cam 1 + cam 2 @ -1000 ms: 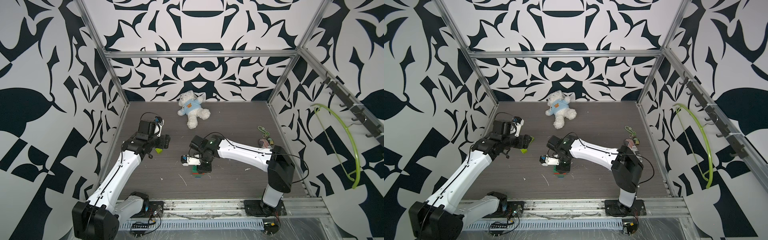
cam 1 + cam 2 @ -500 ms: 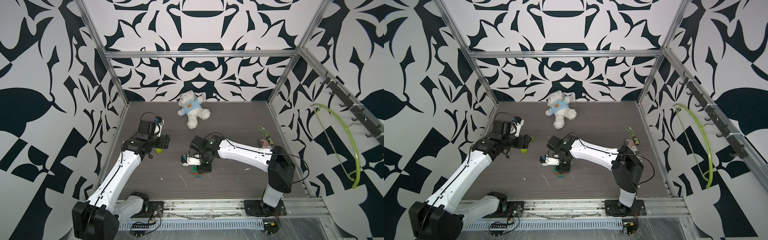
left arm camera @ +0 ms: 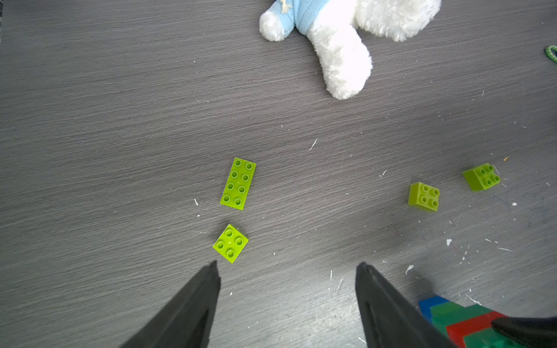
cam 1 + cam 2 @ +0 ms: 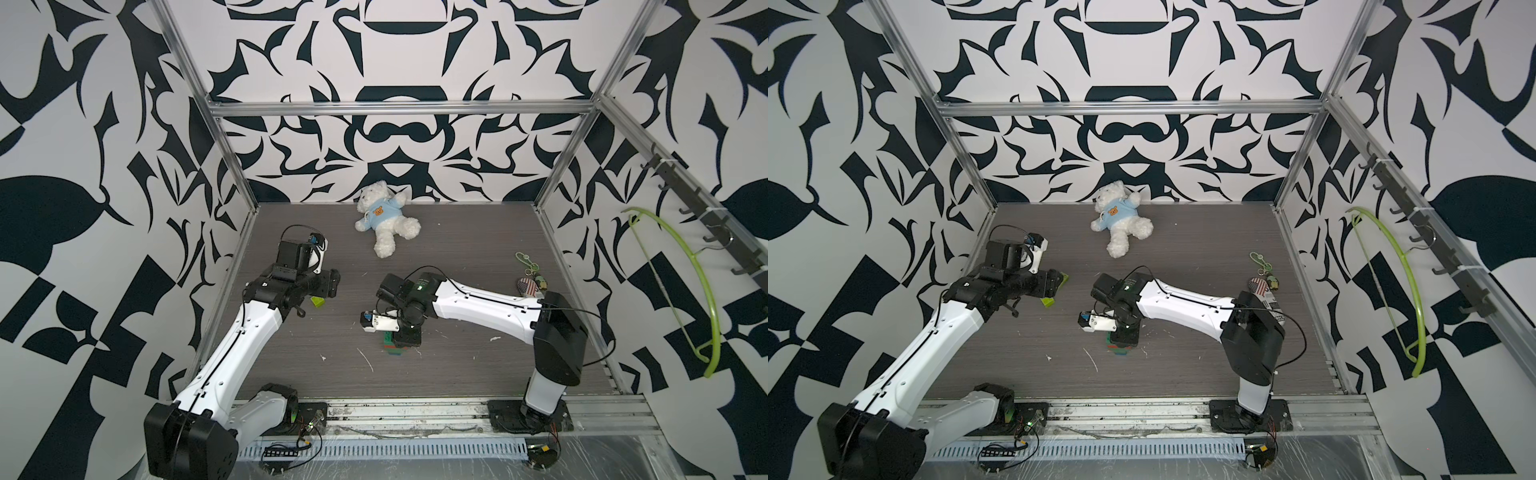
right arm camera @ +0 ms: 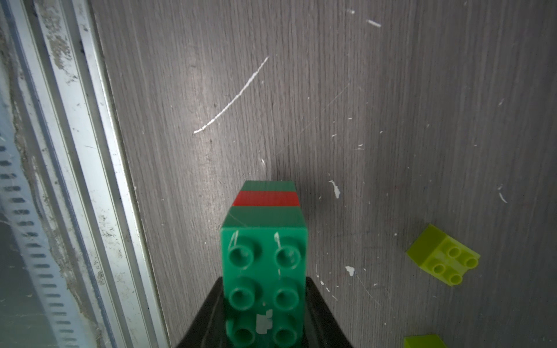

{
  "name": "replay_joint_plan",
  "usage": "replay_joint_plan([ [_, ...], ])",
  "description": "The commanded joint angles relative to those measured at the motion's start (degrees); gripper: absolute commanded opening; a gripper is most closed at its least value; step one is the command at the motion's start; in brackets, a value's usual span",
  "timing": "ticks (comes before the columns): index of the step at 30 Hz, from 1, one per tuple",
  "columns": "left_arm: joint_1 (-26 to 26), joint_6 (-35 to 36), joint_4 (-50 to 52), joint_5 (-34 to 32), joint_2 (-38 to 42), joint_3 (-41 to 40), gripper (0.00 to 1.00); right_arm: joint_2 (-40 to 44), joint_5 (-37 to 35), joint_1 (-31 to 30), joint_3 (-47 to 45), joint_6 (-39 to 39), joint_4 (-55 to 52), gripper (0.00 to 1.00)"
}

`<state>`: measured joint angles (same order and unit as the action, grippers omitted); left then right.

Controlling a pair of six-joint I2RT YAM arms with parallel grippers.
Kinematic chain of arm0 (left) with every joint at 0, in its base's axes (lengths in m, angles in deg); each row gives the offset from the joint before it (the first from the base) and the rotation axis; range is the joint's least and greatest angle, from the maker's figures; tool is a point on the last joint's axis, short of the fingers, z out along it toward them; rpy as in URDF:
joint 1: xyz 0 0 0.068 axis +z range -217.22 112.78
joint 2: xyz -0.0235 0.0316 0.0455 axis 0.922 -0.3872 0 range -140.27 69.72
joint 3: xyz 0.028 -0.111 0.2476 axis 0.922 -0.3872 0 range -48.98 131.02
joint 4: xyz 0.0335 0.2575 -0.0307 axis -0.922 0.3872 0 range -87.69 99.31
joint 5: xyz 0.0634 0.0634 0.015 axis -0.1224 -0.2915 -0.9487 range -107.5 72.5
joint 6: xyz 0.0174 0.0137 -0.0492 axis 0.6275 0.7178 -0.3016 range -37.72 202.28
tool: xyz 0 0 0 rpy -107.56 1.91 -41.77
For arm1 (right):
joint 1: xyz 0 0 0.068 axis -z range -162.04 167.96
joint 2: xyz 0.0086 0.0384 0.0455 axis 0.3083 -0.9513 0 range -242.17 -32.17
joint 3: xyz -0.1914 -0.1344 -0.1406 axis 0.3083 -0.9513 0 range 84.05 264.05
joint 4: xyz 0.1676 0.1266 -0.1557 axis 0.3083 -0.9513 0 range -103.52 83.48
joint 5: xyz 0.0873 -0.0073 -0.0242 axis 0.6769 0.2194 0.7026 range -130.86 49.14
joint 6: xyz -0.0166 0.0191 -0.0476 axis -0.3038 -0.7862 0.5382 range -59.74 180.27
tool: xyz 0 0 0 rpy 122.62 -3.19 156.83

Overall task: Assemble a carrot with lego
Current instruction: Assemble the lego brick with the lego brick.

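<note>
Still clamped, right gripper [image 5: 264, 281] on carrot [image 5: 266, 217], left gripper [image 3: 287, 265] unmoved

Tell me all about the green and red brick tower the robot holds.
The brick tower is shiny plastic: dark green with round studs on top, then a red layer, more dark green, and a blue brick at the far end. The right hand is shut on its top brick from both sides, low over the gray table.

White-shelled left arm [image 4: 249, 336] and right arm [image 4: 486, 305], black joints [image 4: 559, 345], black cables [image 4: 424, 267], tapered black left end effector [image 3: 287, 263]
</note>
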<state>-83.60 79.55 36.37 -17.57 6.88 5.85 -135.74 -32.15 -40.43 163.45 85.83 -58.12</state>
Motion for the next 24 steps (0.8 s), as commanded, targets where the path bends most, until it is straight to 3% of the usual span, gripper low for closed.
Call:
replay_joint_plan([
  [1, 0.2, 0.61, 0.2, 0.07, 0.88, -0.89, 0.78, -7.4, -3.18, -0.41, -5.51, -0.43, -5.15, 0.29],
  [10, 0.28, 0.44, 0.17, 0.12, 0.91, -0.71, 0.78, -7.42, -4.4, -0.41, -1.81, 0.21, -6.46, 0.34],
  [18, 0.24, 0.44, 0.18, 0.34, 0.99, -0.54, 0.78, -2.35, -2.51, -0.41, 5.05, -1.37, -4.16, 0.54],
  [24, 0.23, 0.27, 0.14, 0.16, 0.55, -0.16, 0.78, 2.61, -0.59, -0.09, 5.78, -3.15, -1.64, 0.63],
])
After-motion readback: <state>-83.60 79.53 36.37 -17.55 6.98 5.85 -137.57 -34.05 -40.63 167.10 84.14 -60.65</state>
